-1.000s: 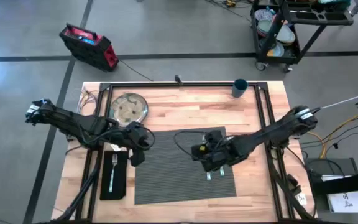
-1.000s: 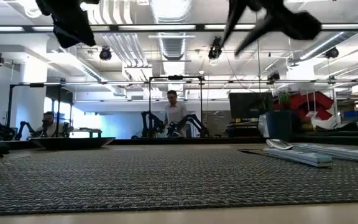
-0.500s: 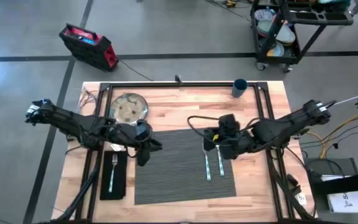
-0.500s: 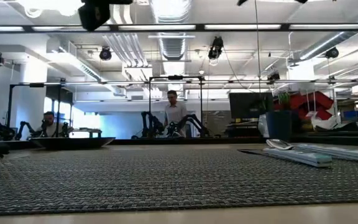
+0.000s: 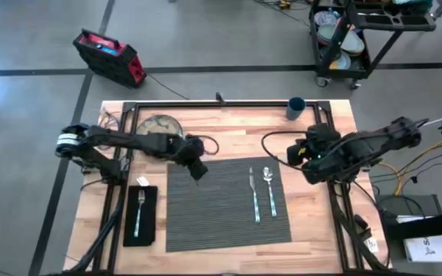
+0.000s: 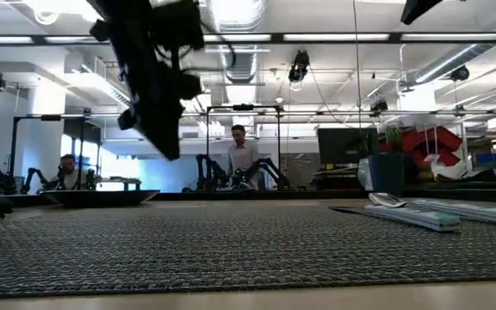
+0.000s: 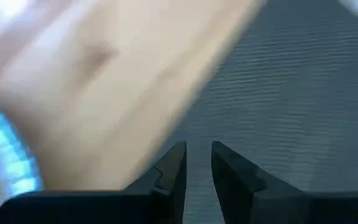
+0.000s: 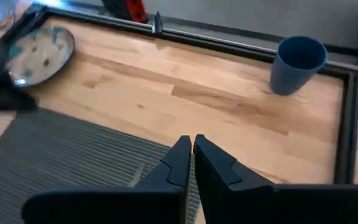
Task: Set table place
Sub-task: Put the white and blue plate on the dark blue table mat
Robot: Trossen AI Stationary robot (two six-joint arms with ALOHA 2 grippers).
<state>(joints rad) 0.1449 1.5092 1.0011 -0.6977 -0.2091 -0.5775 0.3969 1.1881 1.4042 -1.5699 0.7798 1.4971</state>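
The dark grey ribbed placemat lies mid-table. A knife and a spoon lie flat on its right part. On the wood to its left, a fork rests on the black napkin. The silvery plate and the blue cup stand on the wood near the far edge. My left gripper hovers over the mat's far left corner, its fingers a narrow gap apart, holding nothing. My right gripper is shut and bare, above the wood off the mat's far right corner.
Black metal rails frame the wooden table. My left arm crosses in front of the plate. On the floor beyond stand a red case and a cart. People sit and stand in the room behind.
My right gripper has gone from over the knife and spoon up and toward the table's right edge; both pieces now lie uncovered on the mat. My left gripper has moved right and toward the far edge, from the mat's left edge to its far left corner, and come lower.
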